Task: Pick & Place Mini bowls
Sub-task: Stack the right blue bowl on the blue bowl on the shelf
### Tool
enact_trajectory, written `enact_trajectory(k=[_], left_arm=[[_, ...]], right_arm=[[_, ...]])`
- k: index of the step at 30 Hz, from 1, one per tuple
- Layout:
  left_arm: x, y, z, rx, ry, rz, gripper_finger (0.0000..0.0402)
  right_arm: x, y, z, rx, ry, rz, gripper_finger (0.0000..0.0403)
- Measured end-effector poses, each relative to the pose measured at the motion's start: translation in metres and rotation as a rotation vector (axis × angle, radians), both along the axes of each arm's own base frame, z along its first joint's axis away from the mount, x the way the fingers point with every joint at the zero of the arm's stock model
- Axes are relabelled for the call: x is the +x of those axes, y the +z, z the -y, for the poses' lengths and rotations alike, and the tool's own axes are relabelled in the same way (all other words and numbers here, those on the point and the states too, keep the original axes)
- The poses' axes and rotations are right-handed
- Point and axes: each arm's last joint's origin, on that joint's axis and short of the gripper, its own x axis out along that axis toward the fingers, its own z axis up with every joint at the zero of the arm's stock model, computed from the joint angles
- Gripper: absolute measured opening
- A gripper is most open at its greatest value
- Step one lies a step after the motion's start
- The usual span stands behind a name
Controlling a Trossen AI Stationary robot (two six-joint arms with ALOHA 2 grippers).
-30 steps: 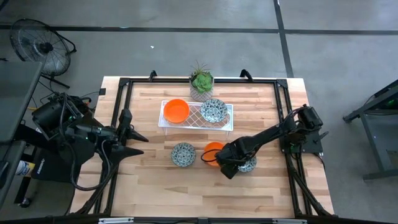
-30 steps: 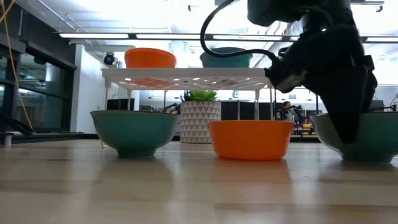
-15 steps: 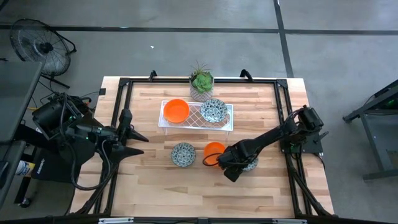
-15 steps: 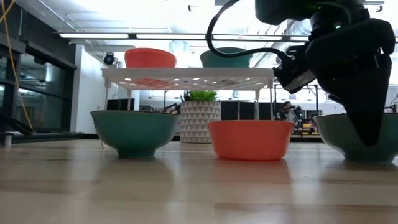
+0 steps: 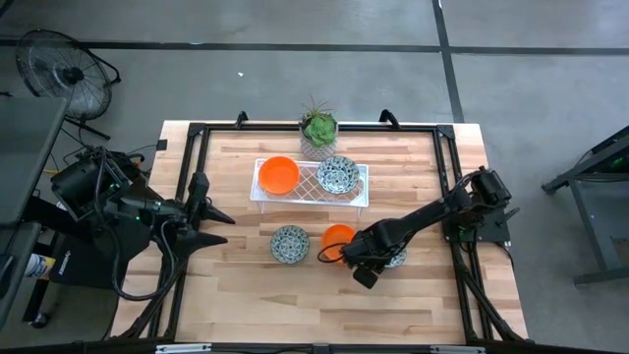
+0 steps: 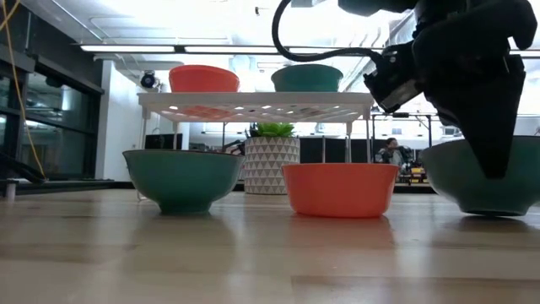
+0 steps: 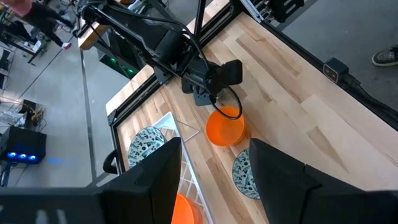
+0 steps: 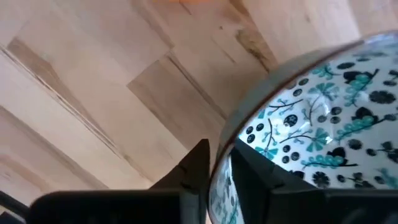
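Note:
A white wire rack [image 5: 311, 184] at the far middle carries an orange mini bowl [image 5: 278, 175] and a patterned one [image 5: 337, 175]. A patterned mini bowl [image 5: 289, 244] and an orange one [image 5: 338, 237] stand on the wood. To their right is another patterned mini bowl [image 5: 395, 259], with my right gripper [image 5: 366, 269] shut on its rim. My left gripper [image 5: 222, 228] waits open at the table's left edge, holding nothing. My right gripper pinches the patterned bowl's rim [image 8: 227, 148] on its near-left side, with one finger [image 8: 194, 163] outside the wall and the other [image 8: 252, 177] inside. The fingers come from above, slanting down. In the low view the bowl [image 6: 464, 179] sits low over the wood, and I cannot tell whether it is clear.
A small potted plant [image 5: 318, 129] stands behind the rack. A black frame [image 5: 187, 157] runs round the tabletop. Bare wood lies along the near edge [image 5: 295, 305]. The orange bowl [image 6: 339, 189] sits close to the left of the held bowl.
My right gripper has shifted a little toward the table's right, onto the patterned bowl. In the low view that bowl's rim now stands slightly higher than before. The other bowls and my left arm have kept still.

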Motion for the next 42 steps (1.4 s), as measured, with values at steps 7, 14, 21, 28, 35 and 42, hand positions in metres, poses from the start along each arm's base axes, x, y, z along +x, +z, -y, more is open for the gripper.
enact_trajectory(k=[7, 14, 21, 28, 35, 42], left_arm=[[-0.0001, -0.0002, 0.0004, -0.008, -0.01, -0.007, 0.0184], [-0.0002, -0.0002, 0.0005, -0.009, -0.014, -0.01, 0.0184], [-0.0002, -0.0002, 0.0005, -0.01, -0.015, -0.01, 0.0184], [-0.0002, -0.0002, 0.0005, -0.006, -0.019, -0.01, 0.0184], [-0.0002, -0.0002, 0.0006, -0.003, -0.021, -0.01, 0.0184], [-0.0002, -0.0003, 0.0006, -0.003, -0.021, -0.011, 0.0184]], right_arm=[[0.0004, -0.0001, 0.0008, -0.005, -0.003, 0.003, 0.0086], [0.0021, -0.0001, 0.0006, -0.012, 0.0, 0.024, 0.0103], [-0.0001, -0.0002, 0.0019, -0.029, -0.028, -0.002, 0.0128], [-0.001, -0.0001, 0.0019, -0.024, -0.034, -0.015, 0.0083], [-0.0025, 0.0037, 0.0028, -0.034, -0.035, -0.017, 0.0014], [-0.0023, 0.0048, 0.0028, -0.037, -0.026, -0.029, 0.0013]])
